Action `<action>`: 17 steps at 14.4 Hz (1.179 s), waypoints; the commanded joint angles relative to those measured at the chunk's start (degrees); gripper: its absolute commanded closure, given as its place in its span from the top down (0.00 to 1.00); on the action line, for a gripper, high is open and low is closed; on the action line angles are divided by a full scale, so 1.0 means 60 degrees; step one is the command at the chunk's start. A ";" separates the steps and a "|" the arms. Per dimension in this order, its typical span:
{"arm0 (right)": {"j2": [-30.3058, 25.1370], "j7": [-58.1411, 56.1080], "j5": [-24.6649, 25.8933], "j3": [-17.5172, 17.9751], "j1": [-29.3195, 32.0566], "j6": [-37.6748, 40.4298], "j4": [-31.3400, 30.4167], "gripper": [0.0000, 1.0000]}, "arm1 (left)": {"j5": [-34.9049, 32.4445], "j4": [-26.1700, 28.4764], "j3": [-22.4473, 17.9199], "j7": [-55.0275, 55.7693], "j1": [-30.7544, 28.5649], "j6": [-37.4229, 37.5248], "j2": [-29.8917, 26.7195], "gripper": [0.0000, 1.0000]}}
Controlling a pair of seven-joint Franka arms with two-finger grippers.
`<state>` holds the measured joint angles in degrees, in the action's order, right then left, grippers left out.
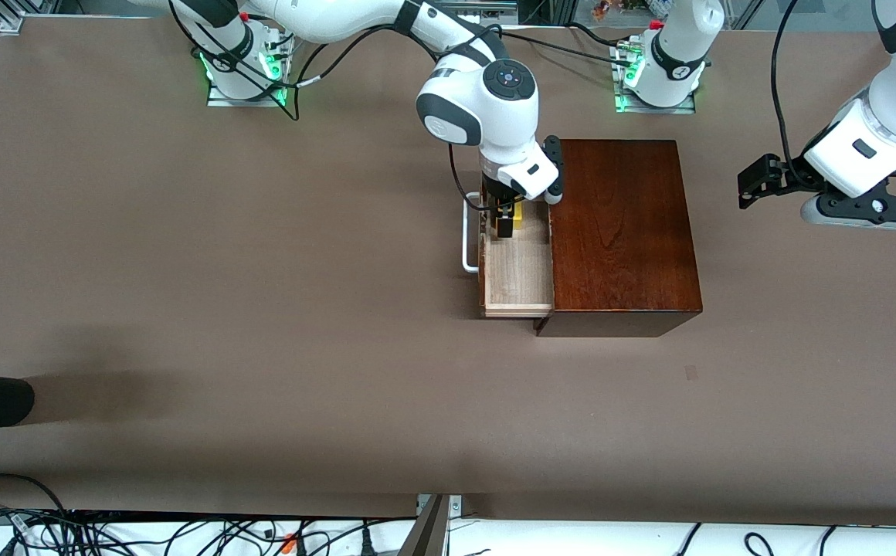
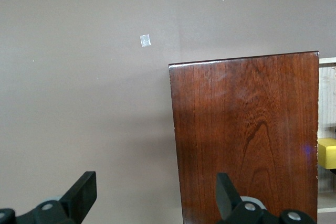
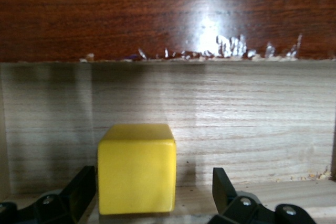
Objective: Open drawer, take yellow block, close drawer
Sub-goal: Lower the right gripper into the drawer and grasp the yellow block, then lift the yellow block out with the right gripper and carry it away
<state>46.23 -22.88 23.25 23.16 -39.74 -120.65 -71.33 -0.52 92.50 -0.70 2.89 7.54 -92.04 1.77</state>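
Tabletop [image 1: 263, 309] | right tool [image 3: 155, 192] spread around yellow block [image 3: 136, 169], drawer [image 1: 517, 270] | left tool [image 2: 155, 195] released

Yellow block [image 3: 136, 168] hard against drawer [image 1: 517, 270] wall, open floor alongside, box [image 1: 622, 232] top above.

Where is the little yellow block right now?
The yellow block sits on the pale floor of the open drawer, at the end farther from the front camera, between the open jaws of the right gripper, beside the wooden box.
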 commanded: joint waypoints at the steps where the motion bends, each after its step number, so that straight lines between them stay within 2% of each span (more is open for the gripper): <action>1: 0.0204 -0.0098 0.0167 -0.0051 -0.0115 -0.0048 0.0286 0.83 | -0.0075 -0.0007 0.0014 -0.0160 0.0018 -0.0157 -0.0119 1.00; 2: 0.0190 -0.0084 0.0167 -0.0051 -0.0115 -0.0033 0.0286 0.72 | -0.0060 -0.0007 0.0014 -0.0160 -0.0011 -0.0158 -0.0119 1.00; 4: 0.0175 -0.0011 0.0167 -0.0051 -0.0129 0.0025 0.0300 0.39 | -0.0060 -0.0021 0.0014 -0.0160 -0.0011 -0.0173 -0.0133 1.00; 5: 0.0132 0.0004 0.0153 -0.0051 -0.0115 0.0040 0.0301 0.27 | -0.0060 -0.0007 0.0014 -0.0160 -0.0011 -0.0158 -0.0148 1.00; 7: 0.0087 0.0019 0.0138 -0.0037 -0.0115 0.0229 0.0315 0.12 | -0.0060 -0.0007 0.0014 -0.0189 -0.0011 -0.0158 -0.0134 1.00; 9: 0.0087 0.0048 0.0109 0.0007 -0.0129 0.0697 0.0752 0.08 | -0.0060 -0.0007 0.0014 -0.0189 -0.0011 -0.0158 -0.0134 1.00; 13: 0.0073 0.0033 -0.0037 0.0226 -0.0057 0.2248 0.1719 0.07 | -0.0060 -0.0007 0.0014 -0.0189 -0.0011 -0.0143 -0.0148 1.00; 17: -0.0423 0.0092 -0.0696 0.0213 0.0002 0.3276 0.2336 0.07 | -0.0059 -0.0007 0.0014 -0.0204 -0.0011 -0.0143 -0.0148 1.00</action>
<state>45.52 -22.78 21.00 23.99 -39.94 -104.56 -59.20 -0.52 92.47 -0.68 2.89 7.56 -92.89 1.68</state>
